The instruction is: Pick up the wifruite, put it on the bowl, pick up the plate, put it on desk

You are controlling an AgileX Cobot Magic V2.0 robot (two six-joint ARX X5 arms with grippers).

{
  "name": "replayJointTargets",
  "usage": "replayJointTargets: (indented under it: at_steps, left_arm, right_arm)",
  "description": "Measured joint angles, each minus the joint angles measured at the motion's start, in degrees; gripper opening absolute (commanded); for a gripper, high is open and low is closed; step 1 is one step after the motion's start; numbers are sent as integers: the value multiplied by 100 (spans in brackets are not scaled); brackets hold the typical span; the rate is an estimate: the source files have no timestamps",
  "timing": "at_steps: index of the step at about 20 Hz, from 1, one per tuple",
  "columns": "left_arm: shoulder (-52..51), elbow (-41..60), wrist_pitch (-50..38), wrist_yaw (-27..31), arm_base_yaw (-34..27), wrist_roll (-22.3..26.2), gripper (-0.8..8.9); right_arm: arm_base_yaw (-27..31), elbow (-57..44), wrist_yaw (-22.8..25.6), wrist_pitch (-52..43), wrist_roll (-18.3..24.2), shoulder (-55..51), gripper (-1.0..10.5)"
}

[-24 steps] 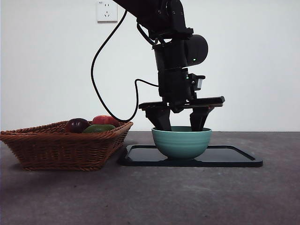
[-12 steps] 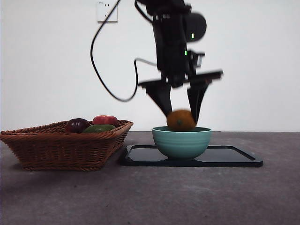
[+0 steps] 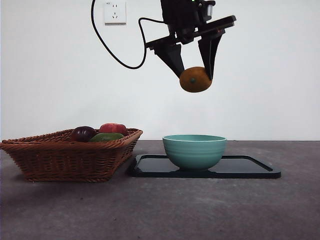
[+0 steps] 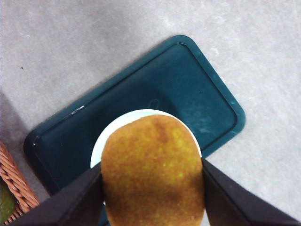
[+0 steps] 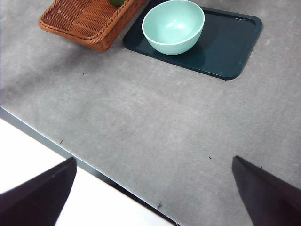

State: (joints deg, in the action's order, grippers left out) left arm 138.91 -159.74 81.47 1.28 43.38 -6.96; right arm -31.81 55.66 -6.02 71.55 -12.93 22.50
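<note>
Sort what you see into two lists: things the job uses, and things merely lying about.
Job: wifruite held in the left gripper above the bowl; dark tray; desk.

Lying about: wicker basket, purple fruit, red fruit, green fruit, wall socket.

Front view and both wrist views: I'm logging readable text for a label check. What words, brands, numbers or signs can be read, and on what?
None can be read.
Wall socket: small marks above its slots, too small to read.
Wifruite, bowl, tray, basket: no text.
</note>
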Motion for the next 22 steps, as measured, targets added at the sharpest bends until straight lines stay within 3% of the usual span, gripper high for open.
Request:
replayJointTargets:
  at_steps: [5,12,17,22]
  left_arm:
    - [-1294,973,15,-15,144,-2,214]
    - [-3530,3967,15,-15,68,-63,215]
    - [-4627,5292,17,-15,-330,-72,215]
    - [-4811,6000,15,-15,-964,-107,215]
  right_arm:
    - [0,0,0,2,0,0,560]
    - [0,0,0,0,-2,0,560]
    - [0,0,0,0,-109,0,560]
    - [0,0,0,0,-131,0,560]
